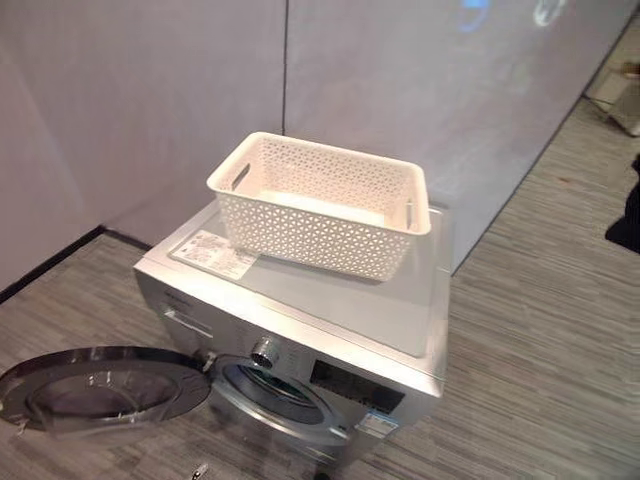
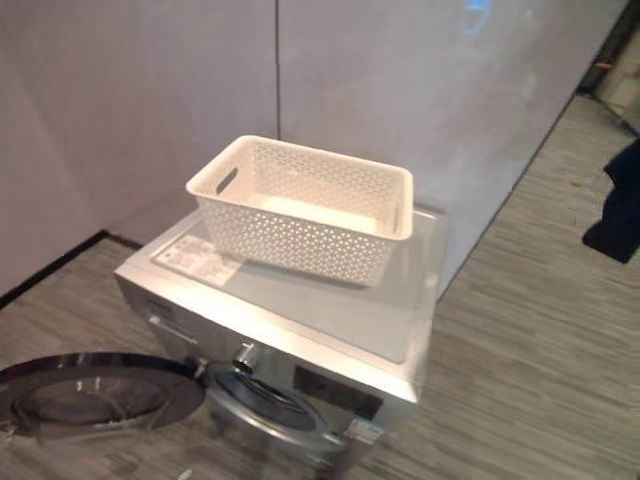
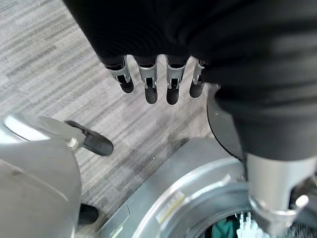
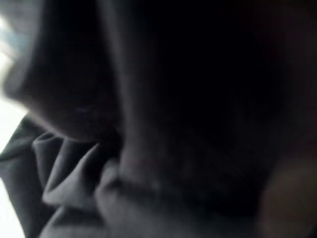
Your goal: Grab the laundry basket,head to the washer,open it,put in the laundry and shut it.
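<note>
The white perforated laundry basket (image 1: 322, 203) stands on top of the silver washer (image 1: 330, 300), and I see nothing inside it. The washer's round door (image 1: 100, 388) is swung open to the left, low over the floor, and the drum opening (image 1: 275, 390) is uncovered. In the left wrist view my left hand (image 3: 158, 84) hangs over the floor beside a round silver rim (image 3: 193, 198), its fingers relaxed and holding nothing. A bit of teal cloth (image 3: 224, 230) shows inside that rim. Dark folded cloth (image 4: 64, 188) lies right against the right wrist camera.
Grey partition walls (image 1: 150, 110) stand close behind the washer. Striped grey floor (image 1: 540, 330) stretches to the right, with a dark shape (image 1: 628, 215) hanging above it at the right edge. A label sheet (image 1: 213, 253) lies on the washer's top.
</note>
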You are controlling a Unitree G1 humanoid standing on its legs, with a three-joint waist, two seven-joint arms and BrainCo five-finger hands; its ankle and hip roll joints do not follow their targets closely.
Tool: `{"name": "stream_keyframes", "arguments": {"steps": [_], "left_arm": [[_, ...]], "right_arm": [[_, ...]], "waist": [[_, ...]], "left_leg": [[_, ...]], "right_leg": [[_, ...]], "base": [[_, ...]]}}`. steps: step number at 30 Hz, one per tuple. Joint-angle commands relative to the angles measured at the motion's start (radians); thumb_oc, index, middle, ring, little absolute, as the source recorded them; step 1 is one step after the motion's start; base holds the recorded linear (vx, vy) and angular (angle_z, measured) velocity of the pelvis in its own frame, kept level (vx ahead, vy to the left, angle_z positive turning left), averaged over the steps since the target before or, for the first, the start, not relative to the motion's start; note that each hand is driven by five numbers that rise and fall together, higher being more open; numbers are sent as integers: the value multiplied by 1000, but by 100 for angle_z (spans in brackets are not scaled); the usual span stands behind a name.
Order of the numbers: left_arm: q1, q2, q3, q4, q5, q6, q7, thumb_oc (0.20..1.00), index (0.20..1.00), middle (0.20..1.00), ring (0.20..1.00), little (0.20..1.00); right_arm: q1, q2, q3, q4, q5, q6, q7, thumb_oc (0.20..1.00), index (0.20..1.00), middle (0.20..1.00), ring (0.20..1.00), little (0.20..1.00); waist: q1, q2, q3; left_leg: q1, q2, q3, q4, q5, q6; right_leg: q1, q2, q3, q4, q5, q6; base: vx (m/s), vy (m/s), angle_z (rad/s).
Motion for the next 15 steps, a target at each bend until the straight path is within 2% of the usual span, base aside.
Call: {"name": "stream_keyframes", "arguments": {"steps": [1,2,3,4,5,6,8,11,12,14,15], "left_arm": [[-26,24,19,21,-15,-20,18,1000,1000,1000,1000,1000],[-22,34,18,20,-14,-20,18,1000,1000,1000,1000,1000],[-23,18,24,10,-13,-20,18,1000,1000,1000,1000,1000],[-16,21,24,-6,-16,-19,20,1000,1000,1000,1000,1000],[-14,-11,32,-44,-24,-20,21,1000,1000,1000,1000,1000],[-14,-16,26,-66,-32,-21,20,1000,1000,1000,1000,1000],[-11,-23,13,-109,-37,-26,19,1000,1000,1000,1000,1000],[-11,-28,10,-170,-52,-38,18,1000,1000,1000,1000,1000],[-13,-30,12,-183,-62,-42,20,1000,1000,1000,1000,1000],[-3,-25,11,-222,-78,-47,22,1000,1000,1000,1000,1000],[-2,-24,11,-223,-78,-47,22,1000,1000,1000,1000,1000]], "right_arm": [[72,22,-127,-119,-105,-54,-17,200,200,200,200,200],[116,25,-169,-135,-112,-52,-23,200,200,200,200,200],[201,49,-225,-192,-135,-60,-28,200,200,200,200,200],[407,102,-390,-312,-191,-63,-56,200,200,200,200,200],[594,188,-516,-438,-225,-78,-59,200,200,200,200,200],[692,240,-586,-503,-237,-85,-60,200,200,200,200,200],[805,318,-654,-592,-258,-92,-62,200,200,200,200,200],[867,423,-661,-667,-280,-93,-62,200,200,200,200,200],[885,461,-661,-699,-283,-90,-60,200,200,200,200,200],[906,529,-641,-744,-281,-94,-50,200,200,200,200,200],[907,531,-643,-747,-282,-92,-51,200,200,200,200,200]], "waist": [[14,-30,27],[17,-40,25],[7,-30,30],[4,-38,31],[-12,-16,44],[-10,-19,55],[-1,-12,85],[13,-1,145],[20,-2,167],[56,31,209],[52,24,207]], "left_leg": [[118,-28,17,87,-208,61],[119,-28,19,89,-210,61],[120,-33,28,98,-220,66],[118,-40,38,117,-232,72],[111,-52,46,151,-248,82],[102,-61,49,175,-259,89],[83,-79,59,218,-294,106],[32,-119,84,241,-302,128],[10,-123,104,255,-293,130],[-16,-95,149,256,-281,133],[-20,-100,146,254,-272,132]], "right_leg": [[-91,-76,19,116,-56,123],[-90,-75,21,116,-56,123],[-93,-76,29,119,-53,123],[-93,-75,44,122,-49,124],[-97,-80,57,125,-41,126],[-102,-82,69,125,-31,128],[-113,-78,91,114,-7,146],[-161,-90,108,75,41,175],[-177,-102,84,75,41,175],[-192,-149,-92,119,-12,150],[-197,-155,-94,122,-11,149]], "base": [[-38,34,-39],[-57,54,-41],[-40,54,-47],[-84,99,-38],[-102,96,-27],[-148,86,-11],[-152,70,-28],[-289,68,-54],[-327,33,-75],[-258,-11,-84],[-328,-12,-130]]}}
